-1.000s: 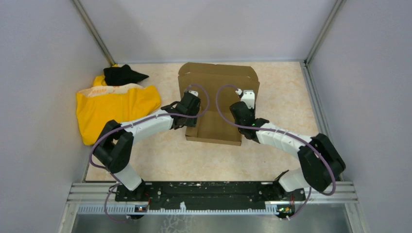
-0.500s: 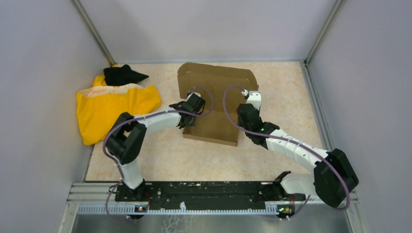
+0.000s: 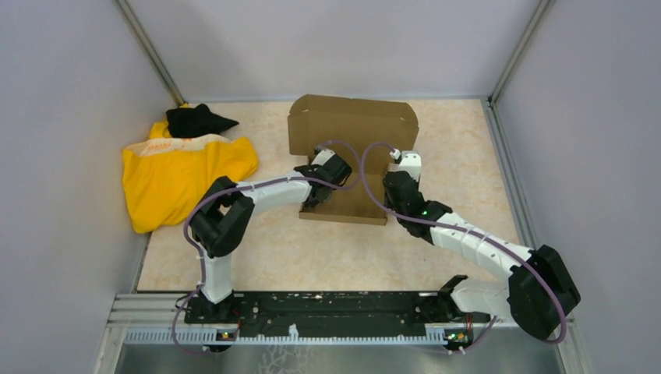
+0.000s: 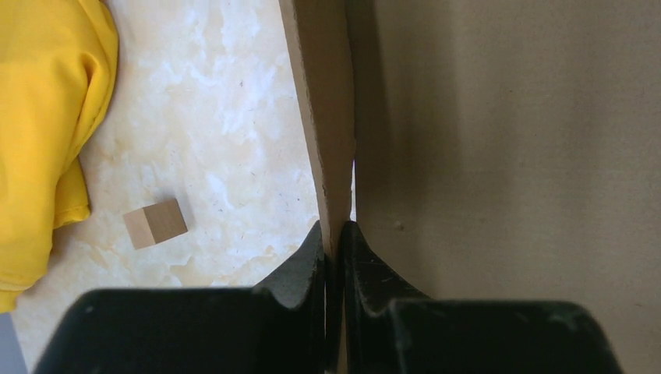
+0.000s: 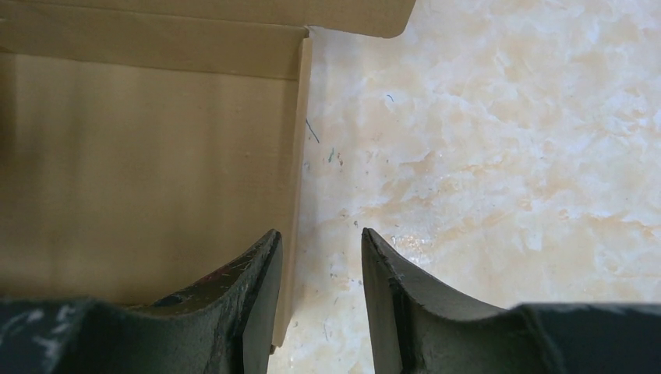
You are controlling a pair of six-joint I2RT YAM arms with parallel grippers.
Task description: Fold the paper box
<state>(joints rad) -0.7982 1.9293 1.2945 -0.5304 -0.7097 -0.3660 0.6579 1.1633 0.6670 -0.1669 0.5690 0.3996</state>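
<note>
pinching a raised side wall of the paper box, the left gripper has its fingers closed tight on the thin cardboard edge, one finger on the outer face and one on the inner face. the wall stands upright between them and runs straight away from the wrist camera.

the right gripper is partly open with a narrow gap and grips nothing. the box's right side edge runs down to the inner side of its left finger, and the bare marbled counter shows through the gap.

from above, the box sits mid-counter toward the far side. its tall rear panel stands up, and its floor lies flat toward the arms. the left gripper is at the box's left wall and the right gripper at its right edge.

a small brown square piece lies on the counter just left of the pinched wall. beyond it is a yellow cloth with a black cloth on its far end.
</note>
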